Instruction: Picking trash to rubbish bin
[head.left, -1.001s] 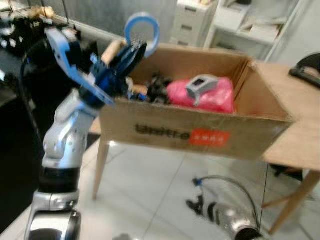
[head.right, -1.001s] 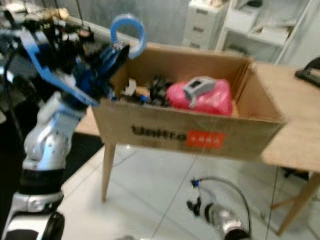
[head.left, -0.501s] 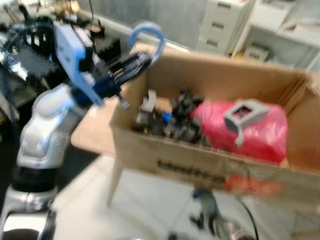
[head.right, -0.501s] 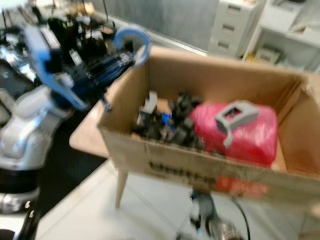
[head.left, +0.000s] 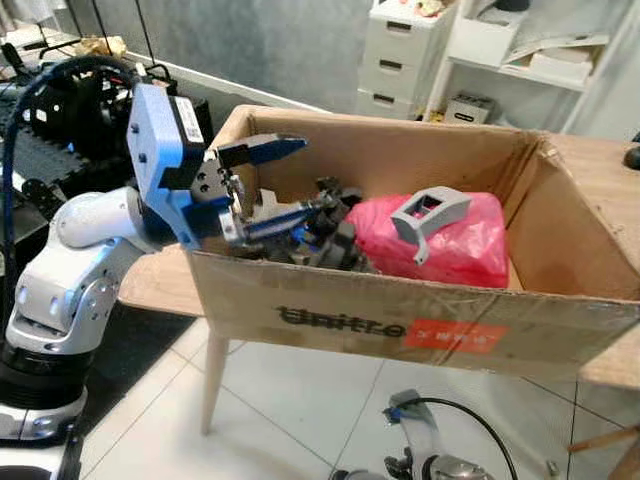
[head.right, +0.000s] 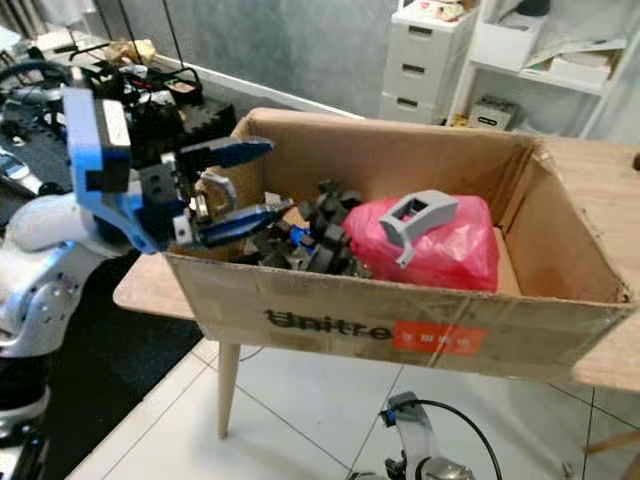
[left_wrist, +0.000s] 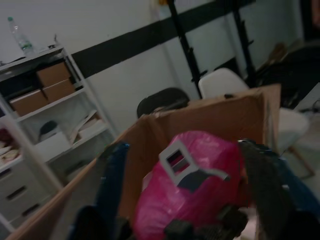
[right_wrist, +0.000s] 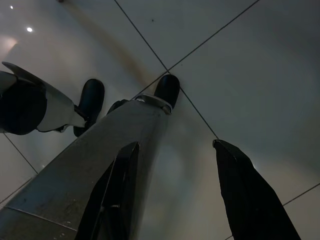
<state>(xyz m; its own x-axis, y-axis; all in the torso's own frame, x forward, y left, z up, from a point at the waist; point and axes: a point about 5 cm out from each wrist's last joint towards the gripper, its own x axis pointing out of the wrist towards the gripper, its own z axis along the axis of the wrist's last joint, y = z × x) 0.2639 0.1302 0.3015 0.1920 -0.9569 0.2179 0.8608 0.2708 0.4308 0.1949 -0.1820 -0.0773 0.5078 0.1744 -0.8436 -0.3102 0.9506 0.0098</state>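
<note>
— Where is the left gripper (head.left: 290, 180) seen?
— Over the near-left corner of the box (head.left: 420, 320), jaws spread wide with nothing held between them, pointed across the box toward the pink bag (head.left: 450, 240).

— And the blue tape ring?
— Gripped half a second ago; now it cannot be made out among the dark parts (head.left: 325, 235).

— The right gripper (right_wrist: 175, 195)?
— Hung open above the floor tiles (right_wrist: 250, 60).

— The box itself?
— Set lengthwise on the desk (head.left: 160, 285).

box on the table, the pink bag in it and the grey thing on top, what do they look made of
Box: brown corrugated cardboard, matte, with creased flaps and a printed logo. Pink bag: thin plastic film by the look, glossy and wrinkled. Grey part on it: probably rigid plastic, perhaps 3D-printed, matte with sharp square edges. The left gripper hangs open over the box's left end.
</note>
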